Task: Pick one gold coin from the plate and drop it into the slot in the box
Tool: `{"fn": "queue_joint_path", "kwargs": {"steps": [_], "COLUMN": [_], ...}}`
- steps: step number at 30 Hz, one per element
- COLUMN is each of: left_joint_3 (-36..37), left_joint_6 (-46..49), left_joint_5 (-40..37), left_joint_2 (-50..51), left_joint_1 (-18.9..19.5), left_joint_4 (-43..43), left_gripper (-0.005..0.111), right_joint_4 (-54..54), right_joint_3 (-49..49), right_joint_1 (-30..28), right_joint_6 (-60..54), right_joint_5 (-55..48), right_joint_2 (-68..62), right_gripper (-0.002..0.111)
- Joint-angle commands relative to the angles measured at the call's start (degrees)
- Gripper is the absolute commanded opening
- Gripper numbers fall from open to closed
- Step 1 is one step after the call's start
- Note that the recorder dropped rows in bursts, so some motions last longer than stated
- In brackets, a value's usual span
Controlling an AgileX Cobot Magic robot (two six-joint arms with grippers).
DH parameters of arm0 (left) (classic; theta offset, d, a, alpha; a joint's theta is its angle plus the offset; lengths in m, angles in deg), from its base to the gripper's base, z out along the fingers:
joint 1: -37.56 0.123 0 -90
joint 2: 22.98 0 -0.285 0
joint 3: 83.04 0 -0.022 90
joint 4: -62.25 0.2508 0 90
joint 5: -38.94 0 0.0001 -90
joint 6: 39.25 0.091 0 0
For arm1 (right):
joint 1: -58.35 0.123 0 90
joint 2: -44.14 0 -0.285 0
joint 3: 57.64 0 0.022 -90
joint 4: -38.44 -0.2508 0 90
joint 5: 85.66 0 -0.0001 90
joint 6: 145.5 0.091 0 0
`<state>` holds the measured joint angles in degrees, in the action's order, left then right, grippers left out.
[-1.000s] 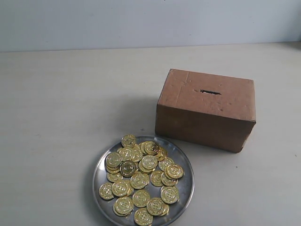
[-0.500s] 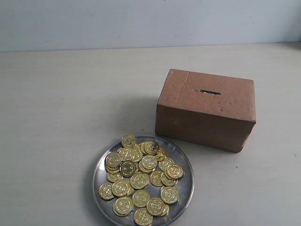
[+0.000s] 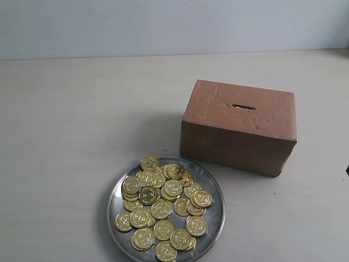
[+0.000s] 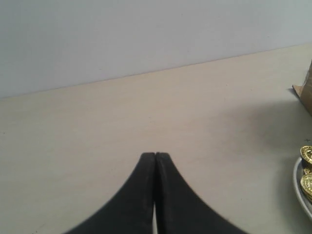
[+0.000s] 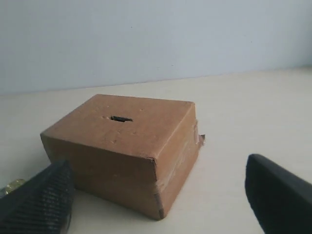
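Gold coins (image 3: 163, 204) sit heaped on the plate (image 3: 215, 215), many overlapping and stacked. The pile fills most of the dish; bare metal shows along the right rim. No coin is lifted and none lies off the plate.

The plate rests on the bench (image 3: 71, 136) at the near edge of the exterior view, with its lower rim cut off by the frame. The box (image 3: 240, 128) stands just beyond and to the right of the plate, near it but not touching, turned slightly askew. The slot (image 3: 243, 106) is in the top face, roughly centred, dark, with ragged edges and nothing in it.

The left pincer (image 4: 155, 158) is closed, black tips pressed together with nothing between them, hanging over bare bench. Two coins, a sliver of plate rim and a corner of the box show at the edge of its wrist view.

The right pincer (image 5: 157, 163) is spread wide and empty, its fingers (image 5: 39, 200) at either side of the wrist view. The box sits ahead between them, slot face up. Neither finger touches the box. A glint of coin shows by one finger.

A plain pale wall (image 3: 163, 24) runs behind the bench. Neither arm shows clearly in the exterior view.
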<state>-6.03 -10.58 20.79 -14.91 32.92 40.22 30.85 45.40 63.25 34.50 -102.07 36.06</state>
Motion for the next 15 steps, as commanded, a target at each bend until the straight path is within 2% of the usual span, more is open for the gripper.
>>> {"fn": "queue_joint_path", "kwargs": {"steps": [1, 6, 10, 12, 15], "left_joint_3": [0.20, 0.20, 0.20, 0.20, 0.20], "left_joint_6": [-1.92, -6.05, -8.68, -8.68, -8.68], "left_joint_5": [-2.13, -2.13, -2.13, -2.13, -2.13], "left_joint_2": [-0.28, -0.28, -0.28, -0.28, -0.28], "left_joint_1": [0.08, 0.08, 0.08, 0.08, 0.08], "left_joint_4": [0.58, 0.58, 0.58, 0.58, 0.58], "left_gripper": [0.000, 0.000, 0.000, 0.000, 0.000], "right_joint_4": [0.51, 0.51, 0.63, 0.63, 0.63], "right_joint_3": [-0.26, -0.26, -0.26, -0.26, -0.26], "right_joint_1": [-0.34, -0.34, -0.34, -0.34, -0.34], "right_joint_6": [-5.04, 0.32, -7.92, -14.59, -23.23], "right_joint_5": [0.38, 0.38, 0.38, 0.27, 0.27], "right_joint_2": [0.30, 0.30, 0.30, 0.30, 0.30], "right_gripper": [0.089, 0.089, 0.086, 0.079, 0.057]}}
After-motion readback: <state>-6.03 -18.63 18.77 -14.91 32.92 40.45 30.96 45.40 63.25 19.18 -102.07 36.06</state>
